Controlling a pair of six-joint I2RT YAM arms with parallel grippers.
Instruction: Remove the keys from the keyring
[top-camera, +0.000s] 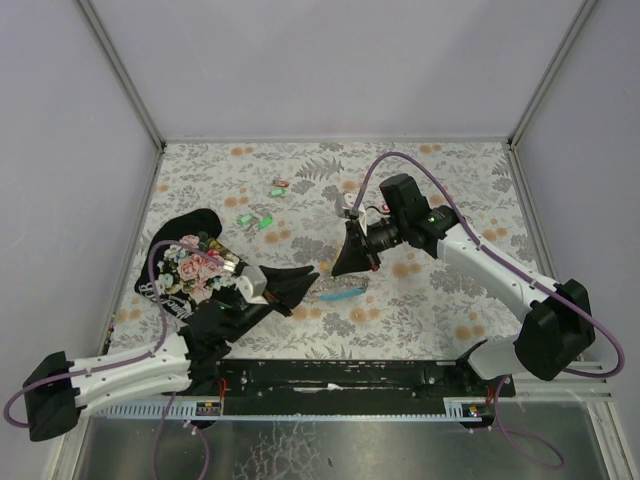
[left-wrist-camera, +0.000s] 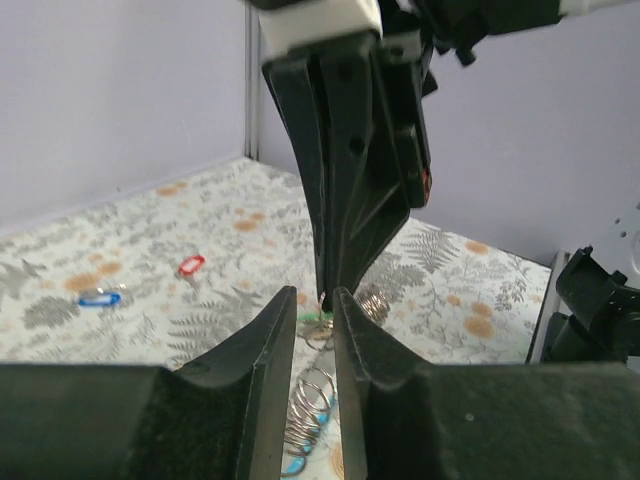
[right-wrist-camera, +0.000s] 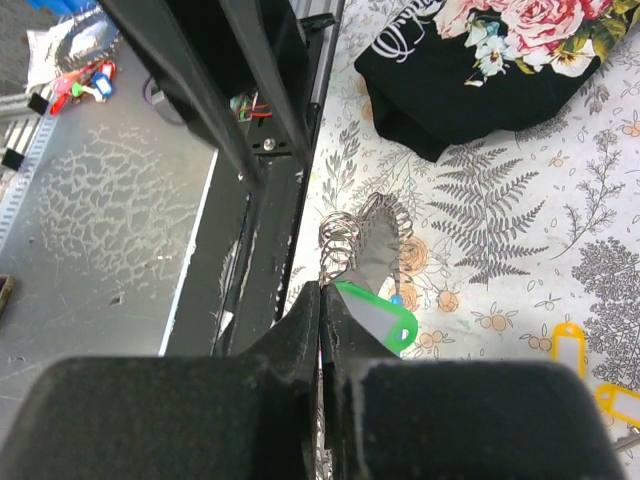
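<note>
My right gripper (top-camera: 336, 270) (right-wrist-camera: 322, 290) is shut, with a corner of the green key tag (right-wrist-camera: 385, 320) pinched at its tips. The keyring (right-wrist-camera: 376, 250), a grey strap with a coil of metal rings, hangs just below that tag. Its blue section (top-camera: 341, 294) hangs in the air. From the left, my left gripper (top-camera: 312, 272) (left-wrist-camera: 315, 295) points at the right gripper's tips (left-wrist-camera: 327, 290), its jaws a narrow gap apart. The rings (left-wrist-camera: 310, 400) and a sliver of the green tag (left-wrist-camera: 308, 315) show through that gap, below the fingers.
A black floral cloth (top-camera: 195, 265) (right-wrist-camera: 480, 60) lies at the left, under the left arm. Loose green tags (top-camera: 266, 222) and a red tag (top-camera: 283, 183) lie farther back. Yellow tags (right-wrist-camera: 568, 340) lie beside the right gripper. The black base rail (top-camera: 330, 375) runs along the near edge.
</note>
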